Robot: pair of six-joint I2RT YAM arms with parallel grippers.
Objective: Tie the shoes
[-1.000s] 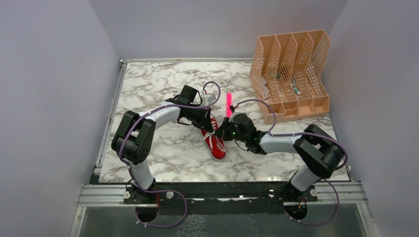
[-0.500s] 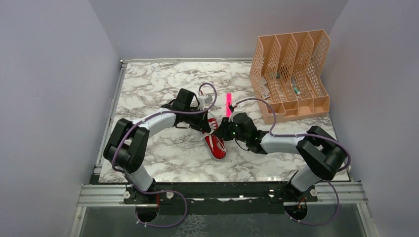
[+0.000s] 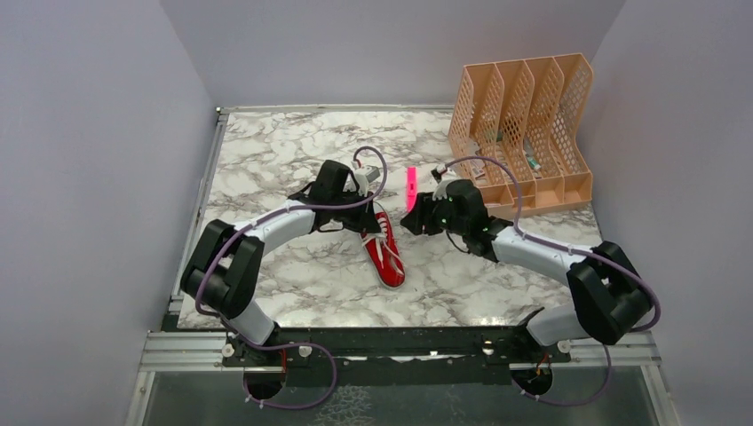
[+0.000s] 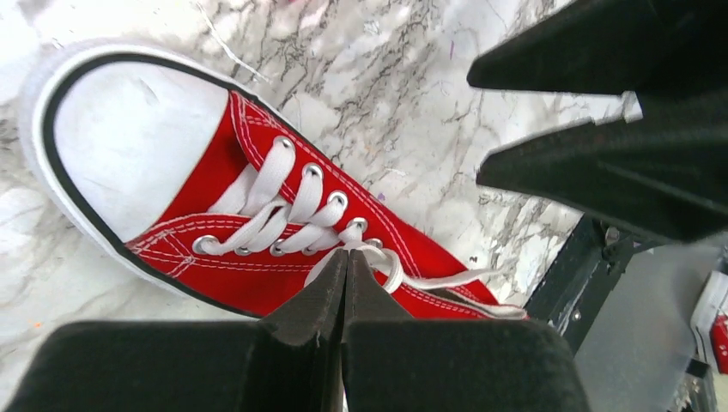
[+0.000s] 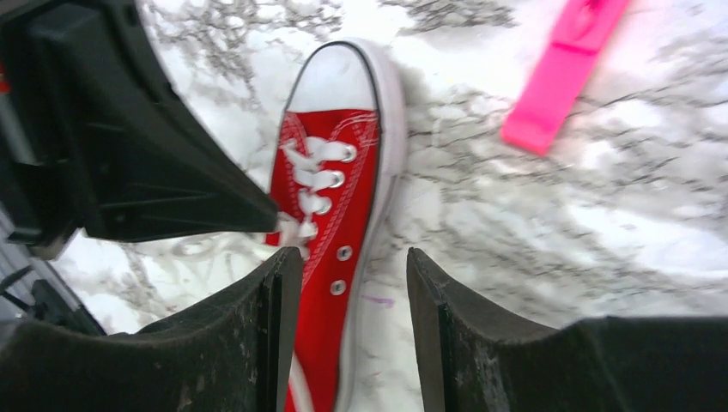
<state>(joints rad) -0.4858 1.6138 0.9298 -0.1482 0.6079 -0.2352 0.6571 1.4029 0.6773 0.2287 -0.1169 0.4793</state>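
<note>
The red shoe [image 3: 389,263] with white toe cap lies mid-table, toe away from the arms' bases. In the left wrist view its white laces [image 4: 292,204] cross the red canvas [image 4: 215,257], and a loose loop curls round my left gripper [image 4: 346,257]. That gripper is shut on the lace at the top eyelets. My right gripper [image 5: 354,266] is open and holds nothing. It hovers with the shoe [image 5: 330,197] showing between its fingers in its own view, and beside the far end [image 3: 410,222] from above.
A pink marker [image 3: 411,184] lies just beyond the shoe; the right wrist camera shows the same marker [image 5: 562,73]. A peach mesh file organiser [image 3: 524,133] stands at the back right. The left gripper's black body [image 5: 129,129] fills the right wrist view's left side.
My right gripper has opened, let go of the lace and drawn back up and to the right. My left gripper has shut on the lace at the top eyelets.
</note>
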